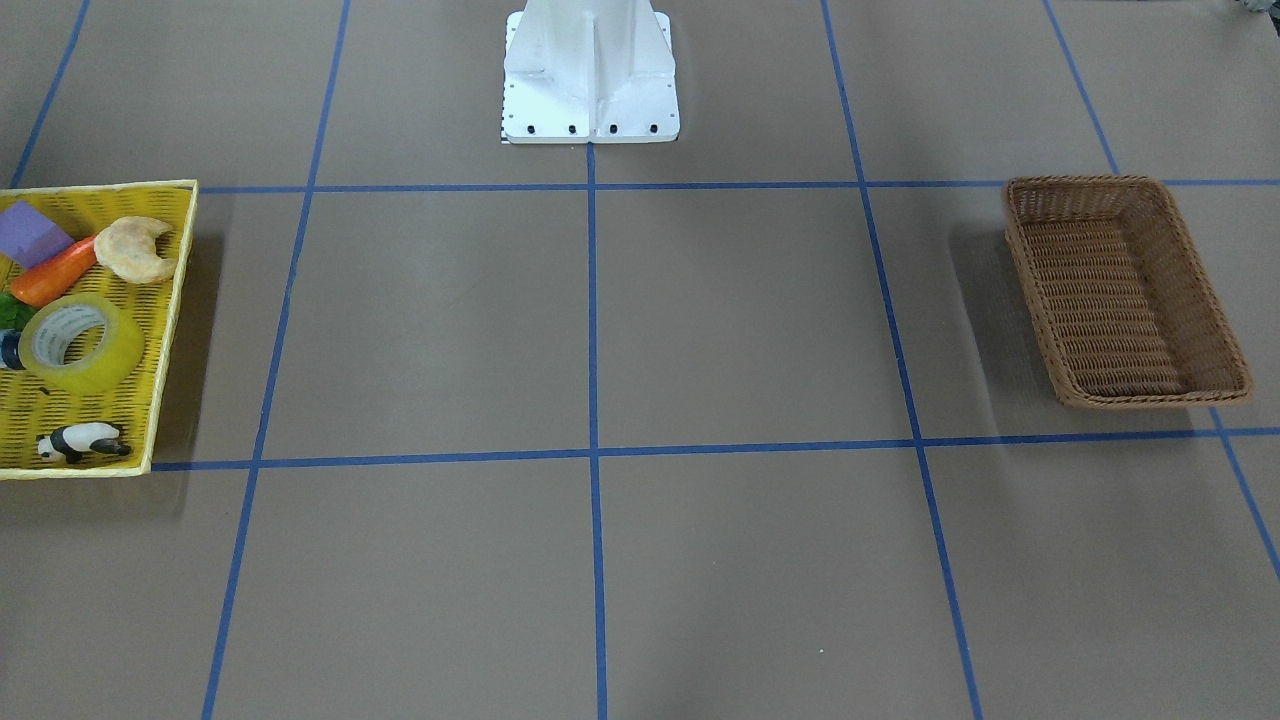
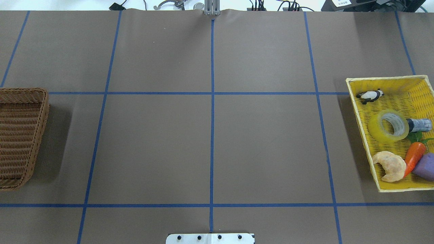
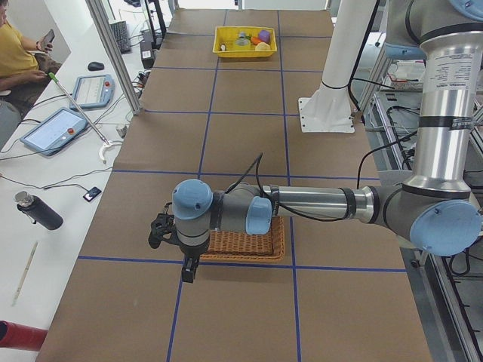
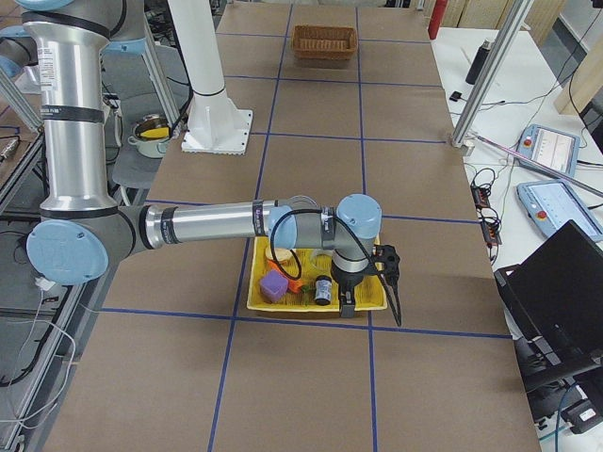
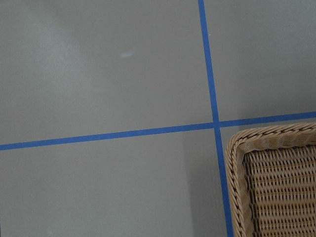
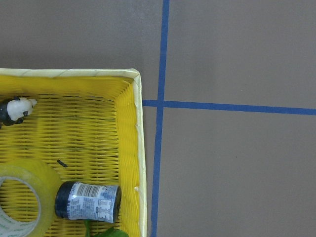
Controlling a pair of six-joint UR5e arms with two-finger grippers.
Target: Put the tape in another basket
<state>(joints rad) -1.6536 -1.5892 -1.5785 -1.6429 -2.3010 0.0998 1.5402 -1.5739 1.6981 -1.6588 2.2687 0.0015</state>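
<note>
While neither arm shows in the front-facing view, we find the tape [image 1: 82, 342] there in the yellow mesh basket [image 1: 172, 300], crowded by a carrot [image 1: 55, 272], a croissant [image 1: 135, 248] and a panda figure [image 1: 82, 441]. It seems propped at a slant, though the angle is hard to read. The wicker basket [image 1: 1125, 290] sits well apart across the table [image 1: 600, 330].

From overhead, the roll touches a small labelled bottle [image 2: 419, 125], so we judge a careless grasp could drag that neighbour along.

In the left side view the left gripper [image 3: 157, 231] hangs near the wicker basket. In the right side view the right gripper [image 4: 343, 293] hovers near the yellow basket's outer edge. From these we cannot tell whether either pair of jaws is open or closed.

The left wrist camera shows only a wicker corner and table. The right wrist camera catches the tape at the picture's corner, so a straight descent might strike the basket wall or tip it.
</note>
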